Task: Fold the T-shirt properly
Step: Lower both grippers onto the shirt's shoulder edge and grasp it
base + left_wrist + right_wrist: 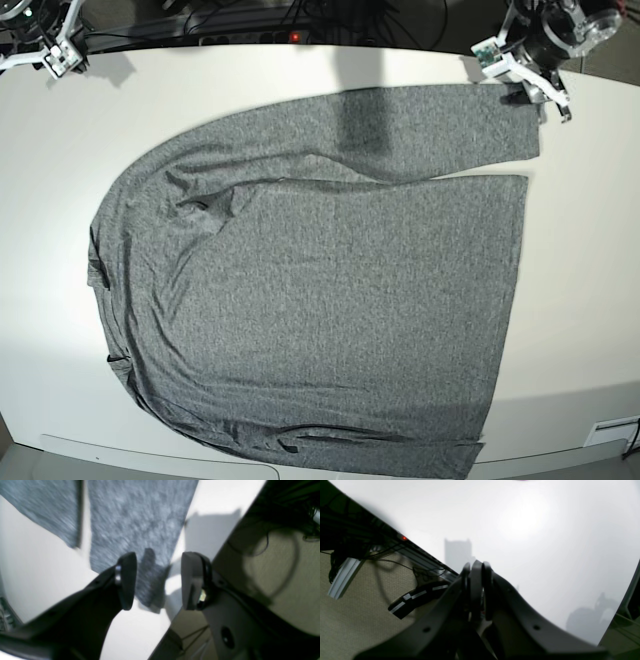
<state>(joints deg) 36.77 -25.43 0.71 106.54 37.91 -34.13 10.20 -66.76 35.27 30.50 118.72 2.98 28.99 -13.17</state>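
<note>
The heather-grey T-shirt (330, 290) lies spread flat on the white table (590, 260), with its hem toward the right. One long sleeve (440, 130) runs along the far side to a cuff at the right. In the left wrist view the sleeve (140, 522) ends in a cuff (150, 590) that lies below and between the fingers. My left gripper (158, 580) is open and empty just above that cuff; it also shows in the base view (535, 82). My right gripper (476, 567) is shut and empty over bare table, at the far left corner in the base view (45, 50).
The table's far edge runs just behind both grippers, with beige carpet (287, 580) and dark cables (350, 545) beyond it. A power strip with a red light (293, 37) lies behind the table. A strip of the shirt's body (50, 512) lies beside the sleeve.
</note>
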